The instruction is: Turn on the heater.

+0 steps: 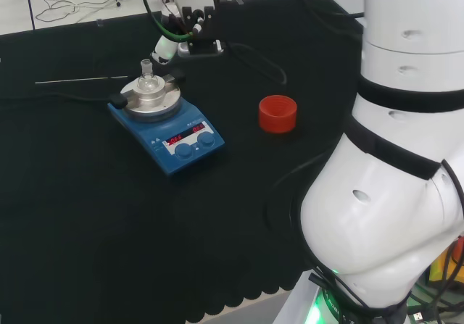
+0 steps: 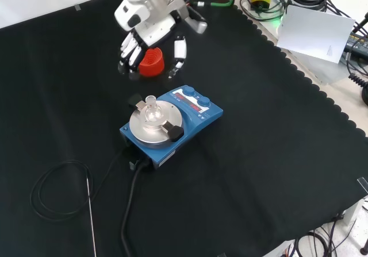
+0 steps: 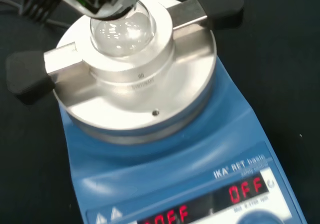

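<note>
The heater (image 1: pixel 168 130) is a blue hotplate with a round metal top, two red lit displays and two blue knobs (image 2: pixel 195 95) on its front panel. A small round glass flask (image 2: pixel 152 111) sits in the metal block on its plate (image 3: pixel 135 83). In the front view my hand (image 2: pixel 146 38) hangs above the cloth just beyond the heater's knob side, over a red ribbed ring (image 2: pixel 152 61). Its fingers (image 2: pixel 130 50) point down, relaxed, and hold nothing. The wrist view looks down on the flask (image 3: pixel 122 31) and the panel (image 3: pixel 200 204), with a gap between the hand and the knobs.
The red ribbed ring (image 1: pixel 278 114) stands right of the heater in the head view. A thin metal rod (image 1: pixel 80 82) and a looped black cable (image 2: pixel 57 194) lie on the heater's far side from the hand. A camera stand (image 1: pixel 188 19) stands at the bench's far edge.
</note>
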